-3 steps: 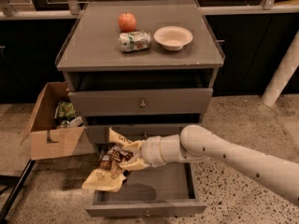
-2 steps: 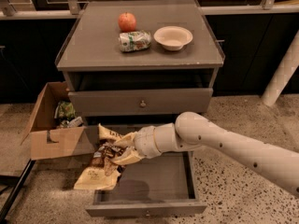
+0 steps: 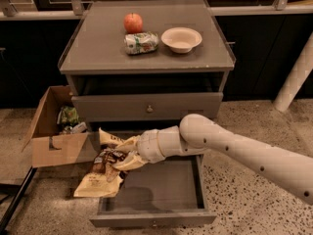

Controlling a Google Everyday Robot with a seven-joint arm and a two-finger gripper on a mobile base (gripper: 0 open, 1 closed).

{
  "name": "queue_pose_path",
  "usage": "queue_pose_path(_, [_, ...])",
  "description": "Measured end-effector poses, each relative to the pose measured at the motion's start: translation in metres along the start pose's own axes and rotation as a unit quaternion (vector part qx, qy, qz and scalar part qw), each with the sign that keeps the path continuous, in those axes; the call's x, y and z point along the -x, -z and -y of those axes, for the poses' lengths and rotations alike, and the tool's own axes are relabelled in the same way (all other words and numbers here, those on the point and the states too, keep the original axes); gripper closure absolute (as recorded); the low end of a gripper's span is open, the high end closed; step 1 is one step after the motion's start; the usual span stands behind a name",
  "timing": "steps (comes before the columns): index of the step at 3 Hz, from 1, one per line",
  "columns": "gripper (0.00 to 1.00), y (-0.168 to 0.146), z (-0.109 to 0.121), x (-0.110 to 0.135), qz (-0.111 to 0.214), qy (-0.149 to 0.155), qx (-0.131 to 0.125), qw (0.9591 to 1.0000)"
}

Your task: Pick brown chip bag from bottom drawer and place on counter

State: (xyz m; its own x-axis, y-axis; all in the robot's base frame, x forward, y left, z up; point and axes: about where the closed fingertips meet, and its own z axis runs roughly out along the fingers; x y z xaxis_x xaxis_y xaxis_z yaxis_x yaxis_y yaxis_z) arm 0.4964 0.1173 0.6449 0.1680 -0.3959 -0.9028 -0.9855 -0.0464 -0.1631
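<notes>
Camera view: gripper (image 3: 128, 156) seems clamped on brown chip bag (image 3: 100, 173) mid-length, over bottom drawer (image 3: 151, 218) left edge. Bag's long axis hangs down-left. Counter (image 3: 98, 50) is up & slightly right.

Counter (image 3: 98, 50) holds apple (image 3: 133, 22), bowl (image 3: 181, 39), maybe can (image 3: 141, 42); pincer (image 3: 126, 153) below.

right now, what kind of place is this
Probably an office kitchenette or test kitchen: counter with apple and bowl, dark cabinets behind. The gripper holds the brown chip bag at the bottom drawer left edge.
</notes>
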Motion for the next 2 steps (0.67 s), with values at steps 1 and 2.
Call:
queue_pose_path(1, [1.00,-0.007,0.019,0.029,-0.006,0.027,0.012,0.9996])
queue_pose_path(2, [1.00,-0.014,0.044,0.071,-0.010,0.061,0.024,0.9978])
